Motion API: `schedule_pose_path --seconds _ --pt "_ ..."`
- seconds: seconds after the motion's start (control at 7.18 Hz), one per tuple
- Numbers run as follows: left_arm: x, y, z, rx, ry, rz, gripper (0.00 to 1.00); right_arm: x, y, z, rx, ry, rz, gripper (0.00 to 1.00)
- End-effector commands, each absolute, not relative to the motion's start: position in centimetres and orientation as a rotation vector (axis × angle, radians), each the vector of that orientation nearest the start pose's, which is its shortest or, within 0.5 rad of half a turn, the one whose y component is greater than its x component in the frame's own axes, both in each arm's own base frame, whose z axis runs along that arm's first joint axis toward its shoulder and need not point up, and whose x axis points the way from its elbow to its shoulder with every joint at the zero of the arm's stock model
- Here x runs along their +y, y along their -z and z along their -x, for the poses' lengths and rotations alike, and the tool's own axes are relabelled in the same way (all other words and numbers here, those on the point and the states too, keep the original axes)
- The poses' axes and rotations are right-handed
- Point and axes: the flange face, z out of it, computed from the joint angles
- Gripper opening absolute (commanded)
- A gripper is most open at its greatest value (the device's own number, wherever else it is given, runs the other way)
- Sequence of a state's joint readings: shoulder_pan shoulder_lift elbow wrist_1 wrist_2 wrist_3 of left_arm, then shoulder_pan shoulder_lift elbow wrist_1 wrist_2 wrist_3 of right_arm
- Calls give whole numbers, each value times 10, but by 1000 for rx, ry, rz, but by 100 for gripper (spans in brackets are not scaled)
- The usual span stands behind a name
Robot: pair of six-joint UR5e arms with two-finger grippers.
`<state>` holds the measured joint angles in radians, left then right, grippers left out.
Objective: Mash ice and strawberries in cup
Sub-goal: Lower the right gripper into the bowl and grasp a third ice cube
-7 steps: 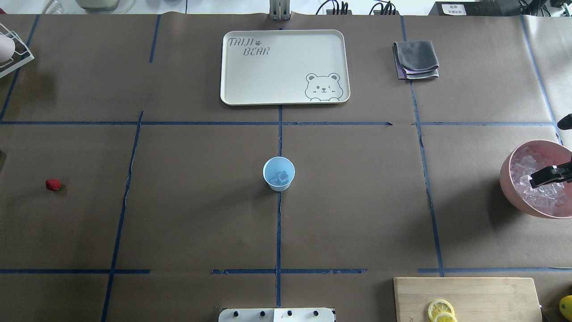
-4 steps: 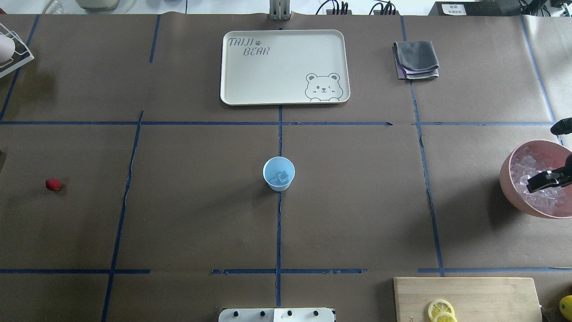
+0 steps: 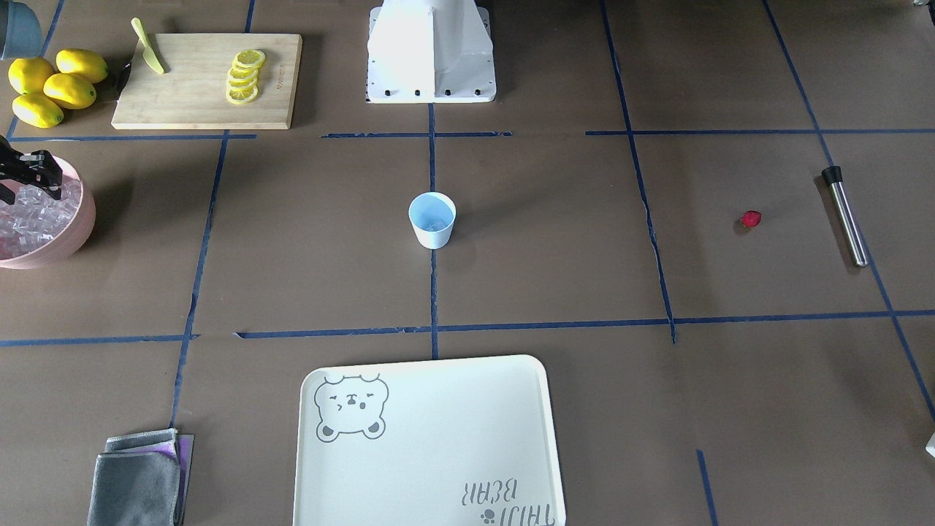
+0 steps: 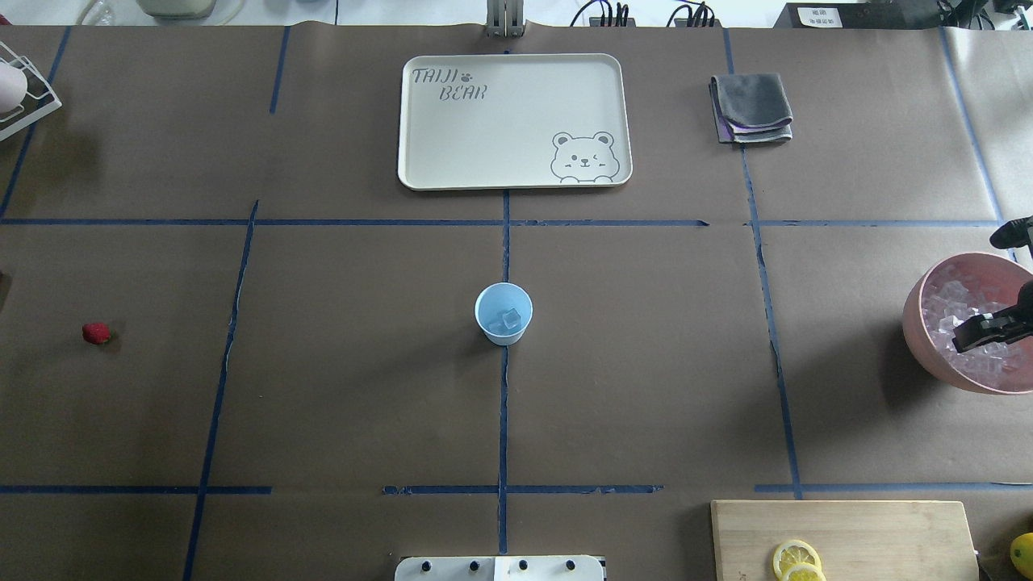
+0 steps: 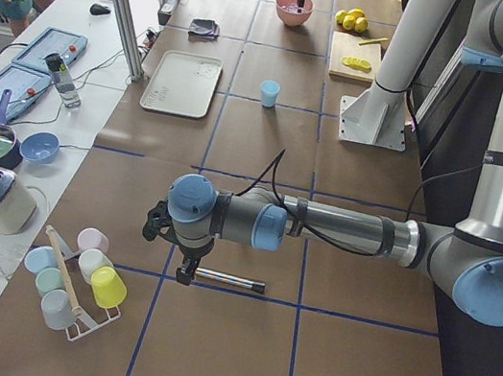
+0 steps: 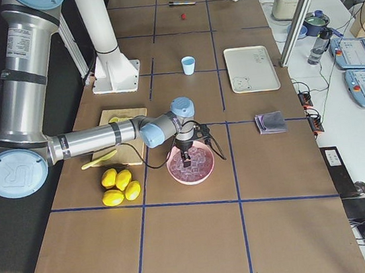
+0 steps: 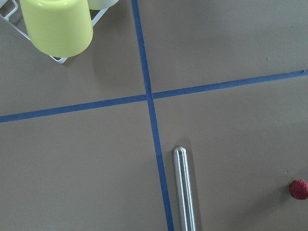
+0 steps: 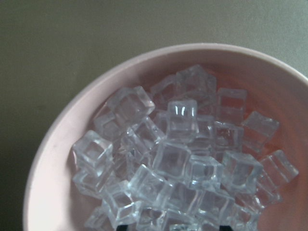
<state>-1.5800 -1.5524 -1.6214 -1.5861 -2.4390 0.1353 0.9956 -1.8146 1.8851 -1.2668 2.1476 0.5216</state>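
Note:
The pale-blue cup [image 4: 503, 313] stands upright at the table's centre with a couple of ice cubes [image 4: 509, 319] in it. The strawberry [image 4: 96, 332] lies alone on the paper far to the left, beside a steel rod [image 3: 846, 215]. My right gripper [image 4: 975, 334] hangs over the pink bowl [image 4: 913, 316], which is heaped with ice [image 8: 179, 159]. Its two dark fingertips stand apart at the lower edge of the right wrist view, open, with nothing held. My left gripper [image 5: 186, 272] hovers above the rod [image 5: 231, 281]. It shows only in the exterior left view, so I cannot tell whether it is open or closed, but it is empty.
A cream bear tray [image 4: 420, 121] and a folded grey cloth [image 4: 751, 107] lie at the far side. A cutting board [image 3: 190, 102] with lemon slices and a green knife, and whole lemons [image 3: 51, 88], sit near the base. A rack of cups [image 5: 79, 279] stands at the left end.
My right gripper has drifted slightly toward the robot's side and lower over the ice in the pink bowl. The cup, the strawberry and everything else have stayed put.

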Motion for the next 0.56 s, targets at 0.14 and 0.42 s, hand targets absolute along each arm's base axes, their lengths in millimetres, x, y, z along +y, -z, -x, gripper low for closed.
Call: schedule_pose_path --seconds 0.14,0.42 --pt "-486 -634 62 863 -138 -107 100 -388 -591 158 -676 159 -9 69" --pt "-486 -634 61 869 -138 -107 100 -387 -592 156 -674 156 -7 30"
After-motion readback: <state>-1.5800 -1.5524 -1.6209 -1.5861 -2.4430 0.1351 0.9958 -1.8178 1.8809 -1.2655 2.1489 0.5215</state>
